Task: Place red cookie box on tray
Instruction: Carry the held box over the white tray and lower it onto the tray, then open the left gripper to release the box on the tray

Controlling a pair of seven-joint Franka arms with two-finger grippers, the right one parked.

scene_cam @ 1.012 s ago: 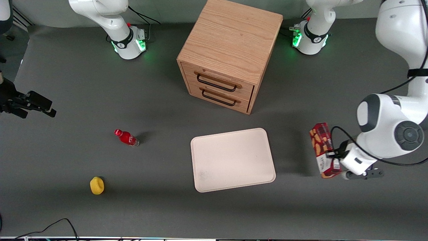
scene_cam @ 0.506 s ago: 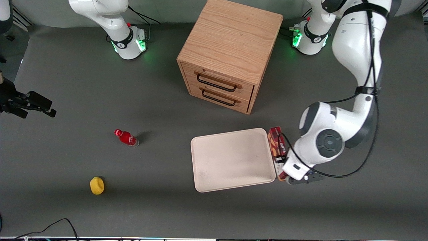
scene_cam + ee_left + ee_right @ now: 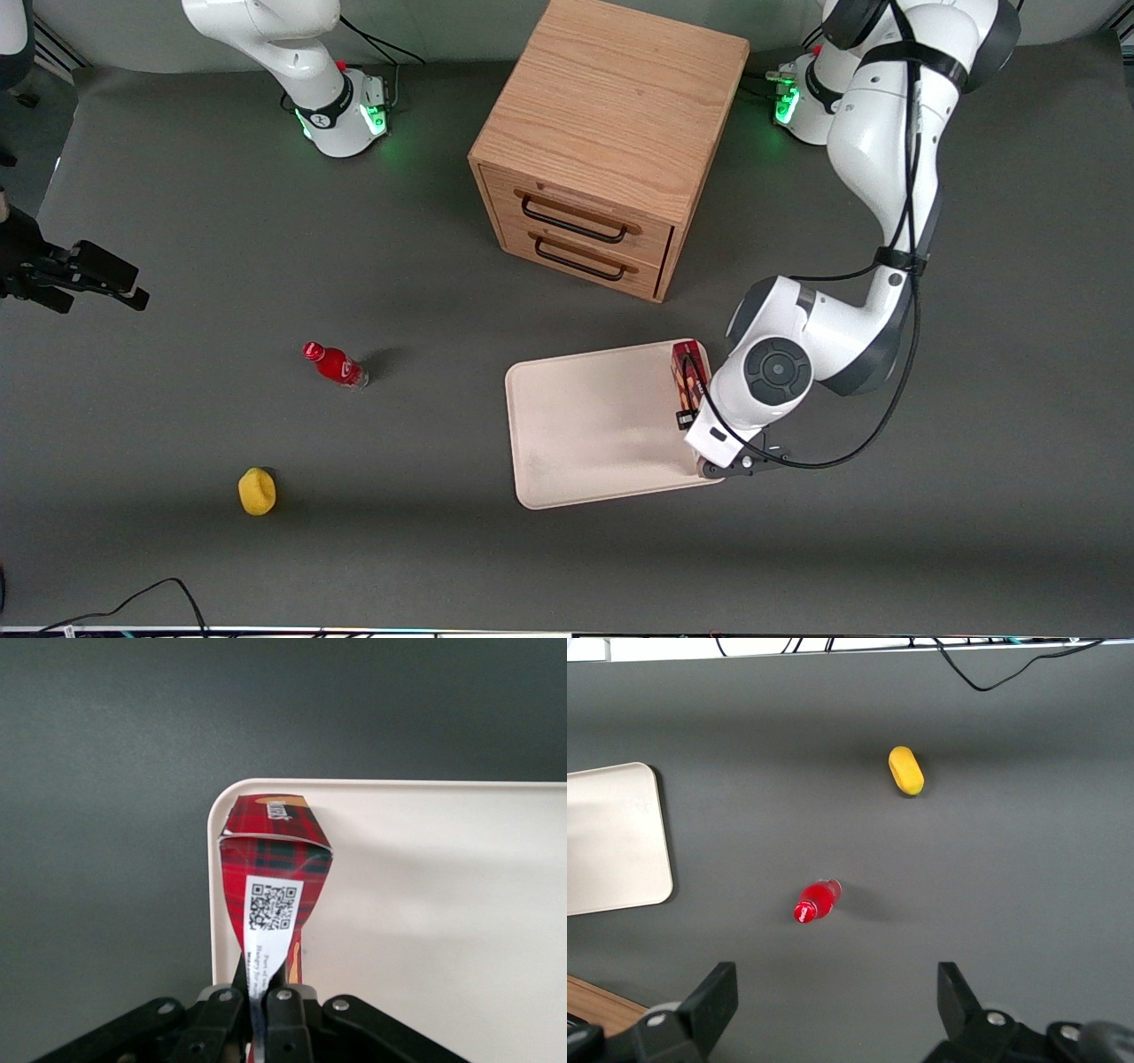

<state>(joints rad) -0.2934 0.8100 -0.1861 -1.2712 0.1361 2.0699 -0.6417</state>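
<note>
A light oak wooden cabinet [image 3: 611, 142] with two drawers and dark wire handles stands on the dark grey table [image 3: 177, 230], farthest from the front camera. A small red plastic bottle [image 3: 335, 364] lies toward the parked arm's end. A rounded yellow object [image 3: 257, 491] sits nearer the camera than the bottle, well apart from it. A black cable [image 3: 133, 601] curls at the near edge

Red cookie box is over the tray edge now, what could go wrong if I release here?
1. The red cookie box hangs above the tray right at its rim toward the working arm's end, so it may land half off the rim or tip onto the table.
2. The hand, shut on the box, pinches it around the middle; the box looks squeezed there and may pivot when it is let go.
</note>
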